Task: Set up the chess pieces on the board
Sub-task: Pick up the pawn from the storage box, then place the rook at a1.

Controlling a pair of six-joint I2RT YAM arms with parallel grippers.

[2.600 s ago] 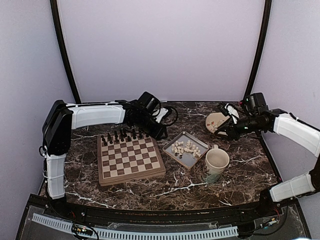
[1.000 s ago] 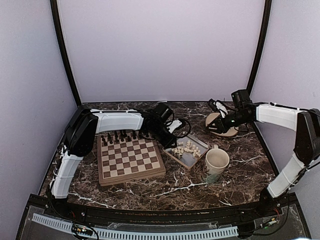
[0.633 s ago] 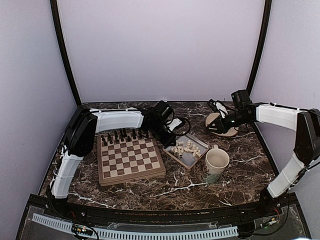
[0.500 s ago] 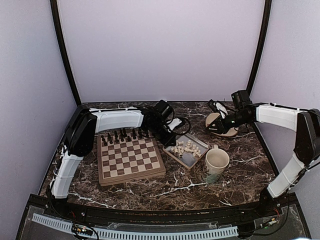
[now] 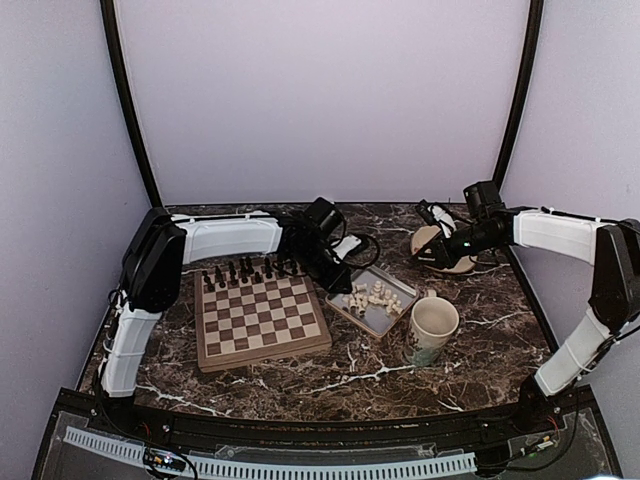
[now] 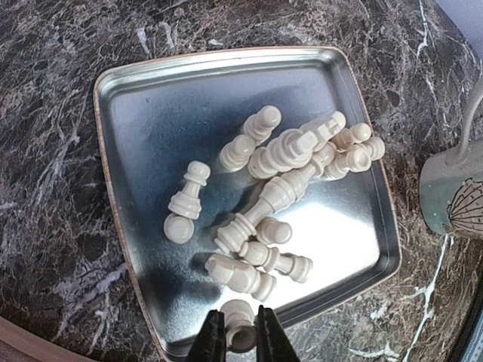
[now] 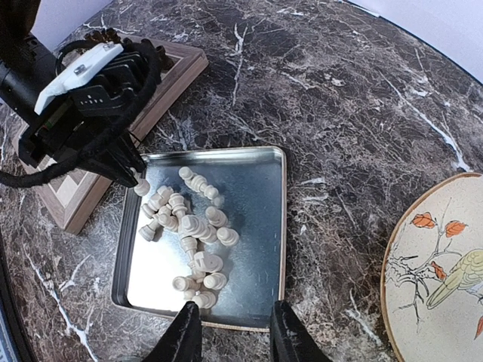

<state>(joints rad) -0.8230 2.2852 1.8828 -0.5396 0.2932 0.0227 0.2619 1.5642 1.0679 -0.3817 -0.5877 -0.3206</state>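
Observation:
Several cream-white chess pieces (image 6: 279,158) lie in a heap in a grey metal tray (image 6: 173,105). My left gripper (image 6: 236,341) is shut on one small cream piece (image 6: 240,320) at the tray's near rim, base end toward the camera. From above, the left gripper (image 5: 345,287) sits at the tray's left corner, just right of the board (image 5: 262,318). The board carries only dark chessmen (image 5: 245,272) on its far rows. My right gripper (image 7: 230,332) is open with nothing between its fingers, hovering past the tray's (image 7: 281,211) far side, next to a plate.
A painted plate (image 5: 447,262) lies at the back right under the right gripper (image 5: 437,225). A mug (image 5: 432,328) stands just right of the tray (image 5: 385,322). The left arm's cable loops above the tray's back corner. Dark marble table all round.
The left gripper's jaws have closed on a cream piece at the tray's edge. Since the earliest frame the left arm reached from behind the board to the tray. The right arm moved a little sideways and down.

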